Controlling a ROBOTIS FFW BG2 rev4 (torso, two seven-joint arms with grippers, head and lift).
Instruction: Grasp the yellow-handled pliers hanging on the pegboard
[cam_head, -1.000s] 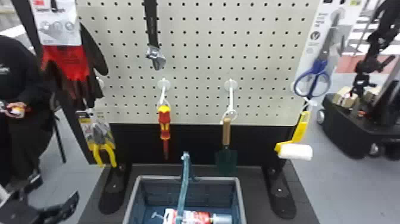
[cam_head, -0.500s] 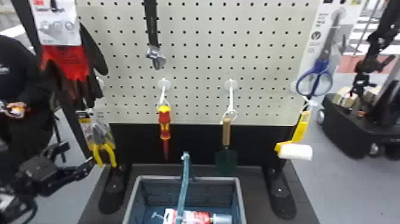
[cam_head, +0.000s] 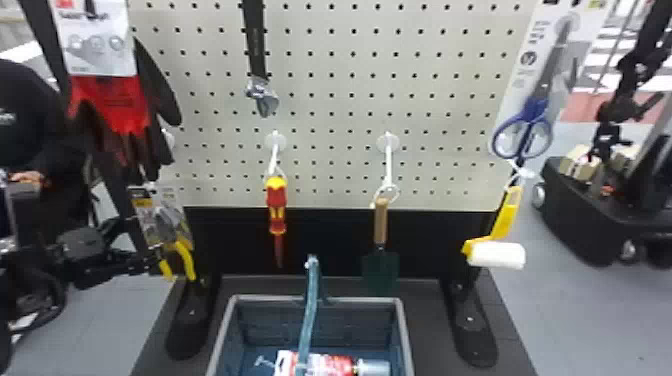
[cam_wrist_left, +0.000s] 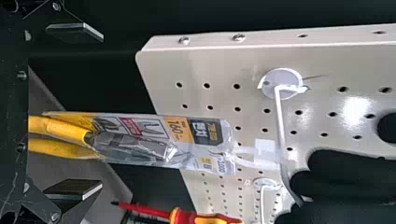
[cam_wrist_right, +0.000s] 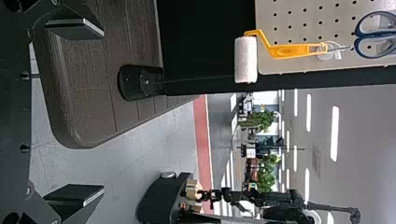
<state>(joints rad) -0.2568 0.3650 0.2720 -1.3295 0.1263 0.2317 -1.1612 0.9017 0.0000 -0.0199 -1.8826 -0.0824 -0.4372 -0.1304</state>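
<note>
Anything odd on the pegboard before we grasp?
Nothing damaged or spilled. The yellow-handled pliers dangle in their pack off the lower left corner of the pegboard, slightly tilted; the paint roller hangs askew at the lower right corner.

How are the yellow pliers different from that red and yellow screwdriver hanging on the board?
The pliers are sealed in clear packaging; the screwdriver hangs bare. The pliers hang handles down, the screwdriver handle up with its tip down. The pliers' handles lie ahead of the fingers of the open left end effector; nothing is near the screwdriver. Both dangle from the pegboard.
</note>
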